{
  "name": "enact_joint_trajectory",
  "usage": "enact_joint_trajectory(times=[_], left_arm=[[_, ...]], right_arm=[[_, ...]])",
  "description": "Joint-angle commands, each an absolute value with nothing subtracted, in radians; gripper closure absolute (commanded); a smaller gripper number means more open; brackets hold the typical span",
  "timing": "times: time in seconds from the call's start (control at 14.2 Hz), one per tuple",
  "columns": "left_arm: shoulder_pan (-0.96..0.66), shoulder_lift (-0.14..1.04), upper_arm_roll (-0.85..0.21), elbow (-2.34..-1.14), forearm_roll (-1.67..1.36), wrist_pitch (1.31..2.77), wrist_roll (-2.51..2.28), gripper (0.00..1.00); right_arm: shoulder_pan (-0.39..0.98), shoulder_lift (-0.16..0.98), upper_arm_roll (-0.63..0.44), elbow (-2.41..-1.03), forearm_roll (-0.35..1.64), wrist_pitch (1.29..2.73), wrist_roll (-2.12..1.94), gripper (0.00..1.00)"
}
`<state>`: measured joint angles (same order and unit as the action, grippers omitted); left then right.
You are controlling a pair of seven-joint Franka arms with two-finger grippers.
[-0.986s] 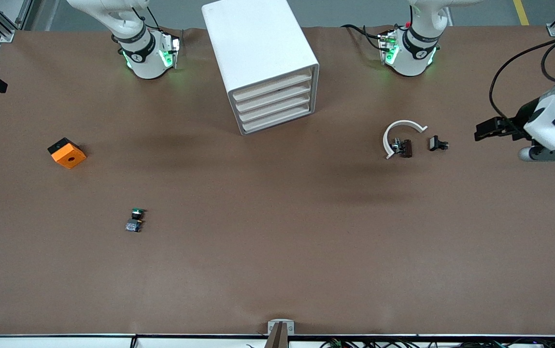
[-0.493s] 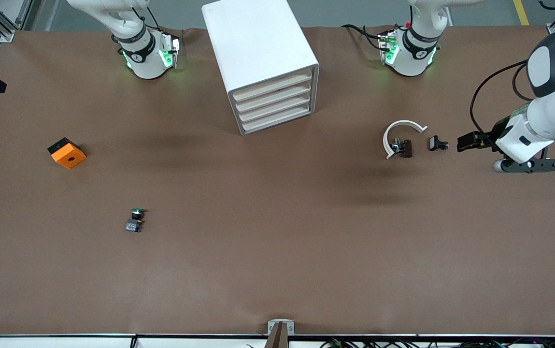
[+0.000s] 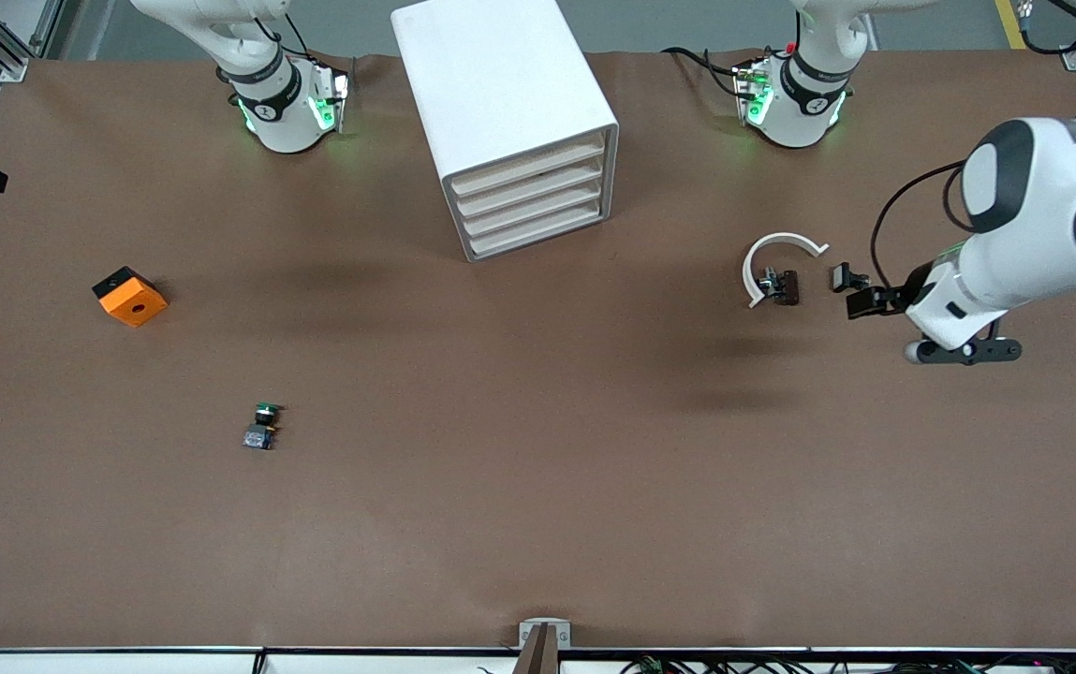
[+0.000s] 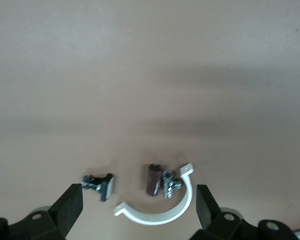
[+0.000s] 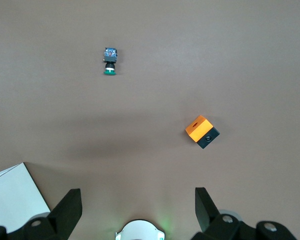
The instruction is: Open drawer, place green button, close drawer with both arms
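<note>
1. Front view.
   - Change: the left arm has swung in from the frame's edge. The left gripper (image 3: 964, 352) now hangs over the brown table (image 3: 538, 524) at the left arm's end, just beside a small black metal part (image 3: 848, 278).
   - The dark brown clip with a white plastic arc (image 3: 776, 271) lies next along, toward mid-frame. Nothing else has moved.
   - The tall white boxy cabinet (image 3: 500, 103) stands at upper mid-frame. Its four pale beige drawer fronts (image 3: 530, 201) are all flush, so no drawer is open yet.
   - The tiny green-capped button with a black body and bluish-grey base (image 3: 261, 426) lies lower in the frame, toward the right arm's end. It is nearer the camera than the orange block with a hole (image 3: 130, 296).
   - Judgement: this is the opening approach; the left arm looks bound for the black part or the clip.
   - The right gripper is partly in view at the far left edge.

2. Left wrist view.
   - The left gripper (image 4: 139, 192) is spread wide and carries nothing.
   - The clip (image 4: 152, 179) and the black part (image 4: 99, 183) lie on the table below it, untouched.

3. Right wrist view.
   - The right gripper (image 5: 137, 197) is spread wide and empty, held high while this arm waits.
   - The button (image 5: 110, 61) and the orange block (image 5: 202, 132) lie well apart; a corner of the cabinet (image 5: 12, 200) shows.

4. Writing: no legible brand, label or lettering in any view.
</note>
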<state>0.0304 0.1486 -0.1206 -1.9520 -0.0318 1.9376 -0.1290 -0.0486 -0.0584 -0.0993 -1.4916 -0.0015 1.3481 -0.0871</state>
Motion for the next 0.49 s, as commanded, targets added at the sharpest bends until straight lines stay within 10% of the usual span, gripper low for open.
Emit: enact_joint_trajectory(times=[0.0,0.42], left_arm=[[0.028,0.189,-0.167,-1.95,-0.029,1.988,-0.236,0.0],[-0.055,0.279,-0.215,-1.884,-0.025,2.005,-0.564,0.0]], right_arm=[[-0.058,-0.008,-0.092,-1.471,0.0,1.336,-0.095,0.0],[-0.055,-0.003,-0.092,-1.473,-0.006,1.338,-0.092,0.0]])
